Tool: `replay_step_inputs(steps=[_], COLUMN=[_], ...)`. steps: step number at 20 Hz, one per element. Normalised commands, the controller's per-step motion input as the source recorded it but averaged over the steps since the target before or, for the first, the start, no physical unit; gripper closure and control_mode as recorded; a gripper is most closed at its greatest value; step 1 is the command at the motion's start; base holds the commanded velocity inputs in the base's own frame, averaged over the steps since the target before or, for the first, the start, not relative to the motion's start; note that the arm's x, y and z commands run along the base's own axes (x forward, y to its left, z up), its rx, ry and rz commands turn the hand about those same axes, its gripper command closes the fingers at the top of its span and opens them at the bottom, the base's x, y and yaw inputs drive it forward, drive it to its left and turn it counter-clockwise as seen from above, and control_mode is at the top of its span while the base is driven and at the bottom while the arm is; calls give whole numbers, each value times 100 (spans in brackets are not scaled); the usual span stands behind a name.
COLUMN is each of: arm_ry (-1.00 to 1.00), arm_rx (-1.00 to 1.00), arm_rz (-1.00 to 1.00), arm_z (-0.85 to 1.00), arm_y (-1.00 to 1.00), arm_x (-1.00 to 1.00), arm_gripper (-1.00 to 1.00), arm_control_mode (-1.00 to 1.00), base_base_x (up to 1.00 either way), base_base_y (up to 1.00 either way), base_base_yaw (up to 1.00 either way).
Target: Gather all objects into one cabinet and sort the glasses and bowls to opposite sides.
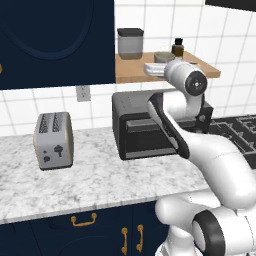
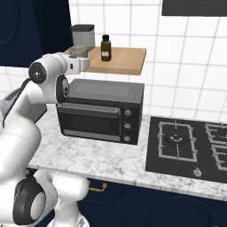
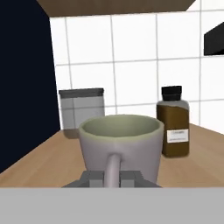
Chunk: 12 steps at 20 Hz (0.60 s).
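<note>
A grey-beige cup (image 3: 120,144), one of the glasses, stands upright on the wooden wall shelf (image 3: 43,155) with its handle turned toward the hand camera. My gripper (image 3: 111,178) is shut on that handle, one fingertip on each side. From the base cameras the cup (image 1: 163,57) (image 2: 80,49) sits just past my hand, near the shelf's front edge. The dark navy cabinet (image 1: 55,40) (image 2: 26,31) (image 3: 24,87) hangs directly left of the shelf, its door closed. The bowls are out of view.
Behind the cup stand a grey lidded canister (image 3: 82,111) and a brown bottle (image 3: 174,122). A black toaster oven (image 2: 102,108) sits on the marble counter under the shelf, a toaster (image 1: 54,140) to its left, a hob (image 2: 190,146) to its right.
</note>
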Motion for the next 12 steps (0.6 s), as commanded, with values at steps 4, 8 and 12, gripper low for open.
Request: replay_step_inputs(steps=[4,8,12], arm_ry=[-4,2,12], arm_rx=[0,0,0], arm_rz=[8,4,0], arm_z=[0,7,33], arm_y=[9,1,-2], arm_x=[-67,-61,-65], arm_gripper=[100,100,100], arm_control_mode=[-100,-100,-100], base_base_x=[0,0,0], base_base_y=[0,0,0], base_base_yaw=[0,0,0])
